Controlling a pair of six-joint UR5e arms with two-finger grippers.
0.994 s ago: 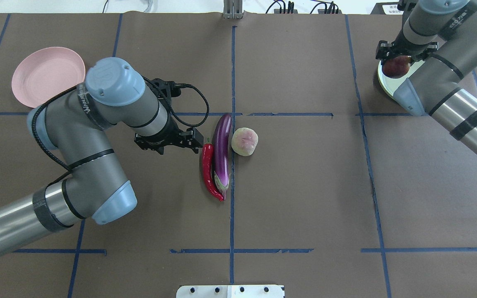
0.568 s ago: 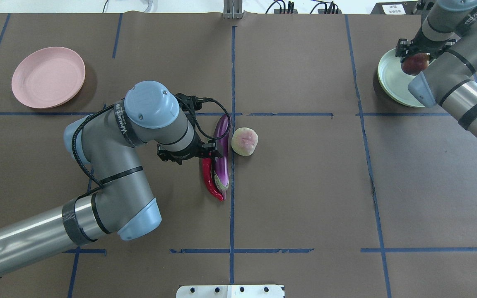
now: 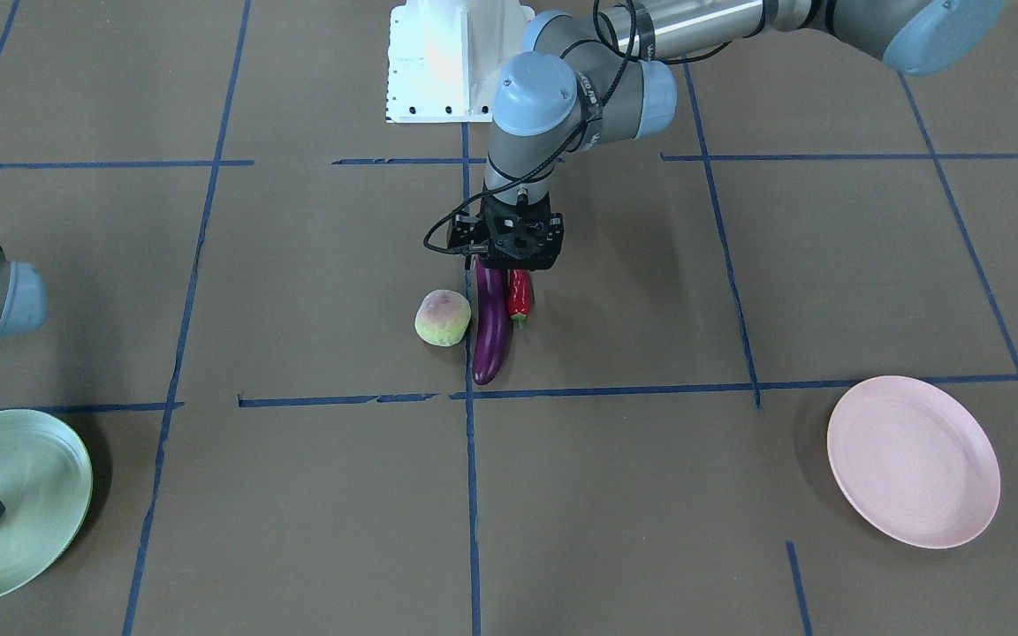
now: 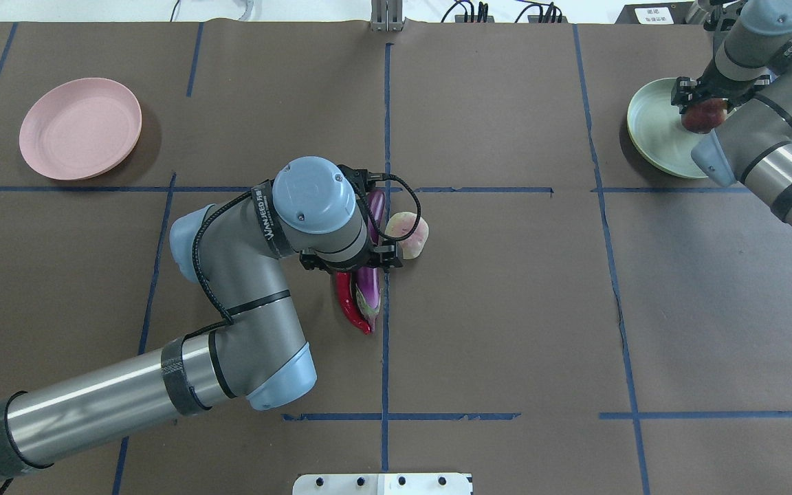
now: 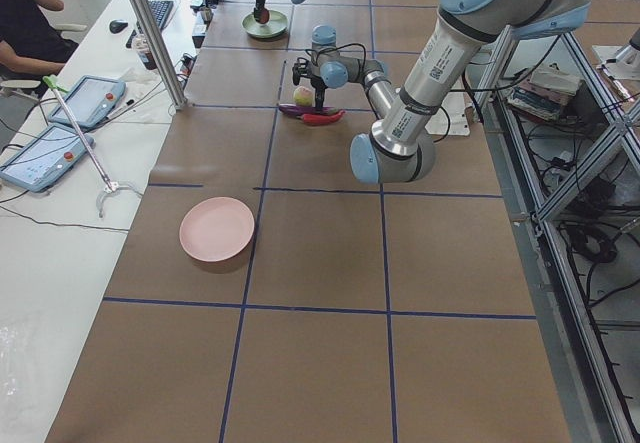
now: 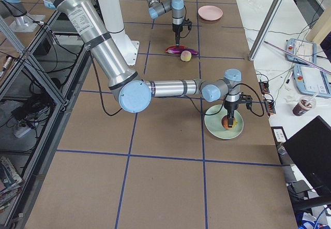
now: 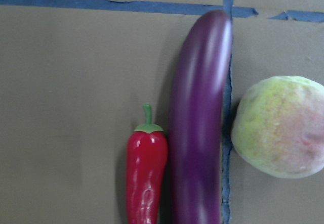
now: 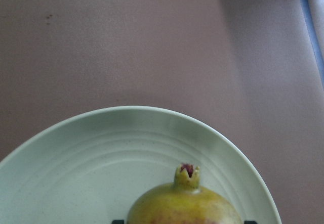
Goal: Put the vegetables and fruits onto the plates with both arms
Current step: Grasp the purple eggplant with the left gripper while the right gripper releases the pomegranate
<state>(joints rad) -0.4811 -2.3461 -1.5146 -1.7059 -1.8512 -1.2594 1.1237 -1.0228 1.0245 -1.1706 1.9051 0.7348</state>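
Near the middle of the front-facing view, the left gripper [image 3: 510, 263] hangs straight over the capped end of the eggplant [image 3: 491, 331] and the chili pepper [image 3: 520, 296]. These lie side by side, touching, on the brown paper-covered table [image 3: 297, 291]. Its fingers do not show in its wrist view, but they stand wide apart. The peach [image 3: 443, 318] sits just beside the eggplant on the frame-left side, with a sliver of blue tape [image 7: 227, 133] between them. The pink plate [image 3: 914, 459] lies well apart at the lower right. At the upper right of the overhead view, the right gripper [image 4: 703, 108] is closed around the pomegranate [image 4: 705, 118], with a finger on either side. It holds the fruit over the right part of the mint green plate [image 4: 654, 130], crown sideways; we cannot tell whether fruit and plate touch.
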